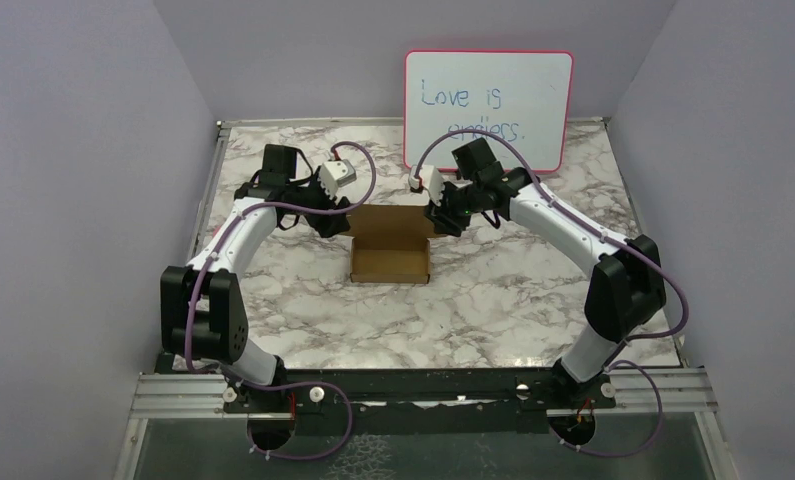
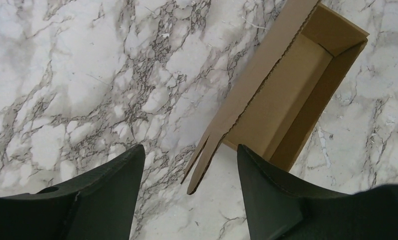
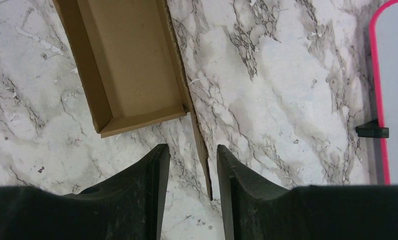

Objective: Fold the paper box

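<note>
the paper box sits mid-way across the marble table, a shallow open tray with its long axis running left to right between the arms and its rear panel standing along the far side. the left gripper is spread wide and clear around that panel's left end tab. the right gripper straddles the right end tab more narrowly, not yet clenched, so both arms are equally near.

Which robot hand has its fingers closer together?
The right gripper: only a narrow gap, with the paper box's thin flap edge standing in it. The left gripper gapes much wider.
</note>
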Tool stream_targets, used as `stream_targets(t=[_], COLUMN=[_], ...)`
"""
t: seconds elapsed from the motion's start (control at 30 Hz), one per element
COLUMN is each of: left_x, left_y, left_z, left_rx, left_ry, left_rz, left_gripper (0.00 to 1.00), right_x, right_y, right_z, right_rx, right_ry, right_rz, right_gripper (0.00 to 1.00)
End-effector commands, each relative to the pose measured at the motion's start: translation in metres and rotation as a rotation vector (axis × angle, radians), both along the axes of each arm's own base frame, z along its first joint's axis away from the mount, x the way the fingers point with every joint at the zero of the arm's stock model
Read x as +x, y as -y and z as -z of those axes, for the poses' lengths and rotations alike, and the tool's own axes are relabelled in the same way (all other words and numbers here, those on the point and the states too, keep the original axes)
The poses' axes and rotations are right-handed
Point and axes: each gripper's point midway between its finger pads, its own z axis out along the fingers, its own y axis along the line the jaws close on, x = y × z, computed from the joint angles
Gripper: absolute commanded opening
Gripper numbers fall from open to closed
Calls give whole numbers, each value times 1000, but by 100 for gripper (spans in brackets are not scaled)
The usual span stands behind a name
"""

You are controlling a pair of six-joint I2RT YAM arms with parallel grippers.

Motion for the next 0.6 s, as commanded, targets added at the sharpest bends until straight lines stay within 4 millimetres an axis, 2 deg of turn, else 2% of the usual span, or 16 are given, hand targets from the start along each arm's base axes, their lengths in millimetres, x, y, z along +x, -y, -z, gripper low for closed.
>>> stream_targets(t=[0.0,0.17,0.4,0.57], left_x=[0,-3,-6,-10], left_y=[10,15,15,14], left_z=[-8,-7,-4,-2], left_rx=[-45,-78,-80,-74], left_ry=[8,-20,-27,-26], left_rz=[71,89,107,122], left_gripper=[68,57,38,29], right_x=[8,10,10,8], right_y=[-10,-10,-10,-10], right_z=[-3,5,2,0], right_rx=[31,19,27,35], right_ry=[6,-3,13,21], right_rz=[-24,-17,-23,-32], right_gripper=[43,38,24,15])
